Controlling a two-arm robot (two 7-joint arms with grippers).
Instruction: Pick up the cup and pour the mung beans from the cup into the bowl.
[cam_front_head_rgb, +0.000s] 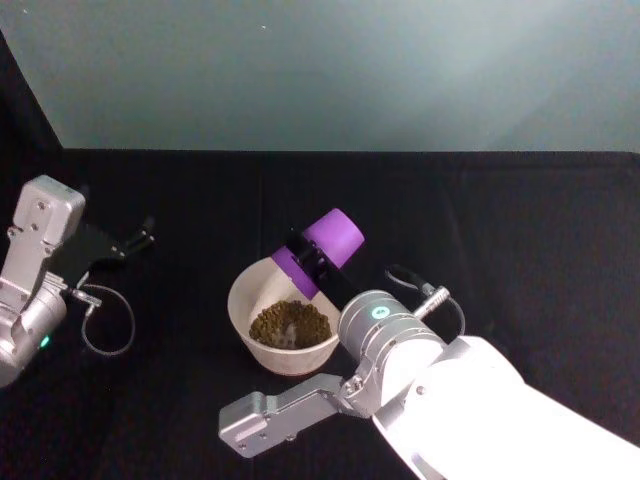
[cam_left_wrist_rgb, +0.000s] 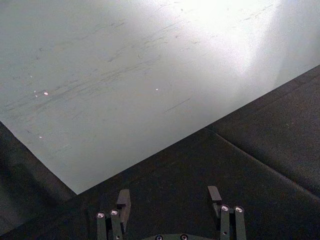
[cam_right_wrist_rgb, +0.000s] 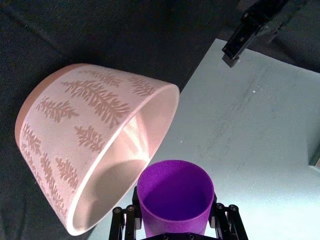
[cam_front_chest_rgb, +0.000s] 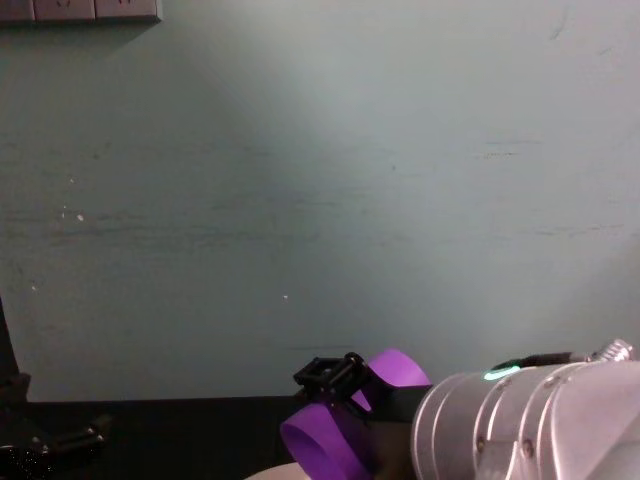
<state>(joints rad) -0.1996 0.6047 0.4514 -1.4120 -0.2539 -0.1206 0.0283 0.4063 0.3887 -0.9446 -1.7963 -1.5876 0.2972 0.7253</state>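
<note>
The bowl (cam_front_head_rgb: 283, 345) sits on the black table (cam_front_head_rgb: 520, 230), holding a heap of greenish-brown mung beans (cam_front_head_rgb: 290, 323) in its middle; its outer wall carries a pink leaf pattern in the right wrist view. The purple cup (cam_front_head_rgb: 322, 250) hangs tipped over the bowl's far right rim, mouth slanting down toward the beans, base raised and pointing away from the bowl; in the right wrist view the inside of the cup looks bare. The right gripper (cam_front_head_rgb: 307, 261) is over that same rim, its fingers (cam_right_wrist_rgb: 125, 220) pinching the cup from both sides; the arm reaches in from the near right of the bowl. The left gripper (cam_front_head_rgb: 120, 242) rests well to the left of the bowl, low over the table; its fingers (cam_left_wrist_rgb: 123, 201) are spread apart, holding nothing.
</note>
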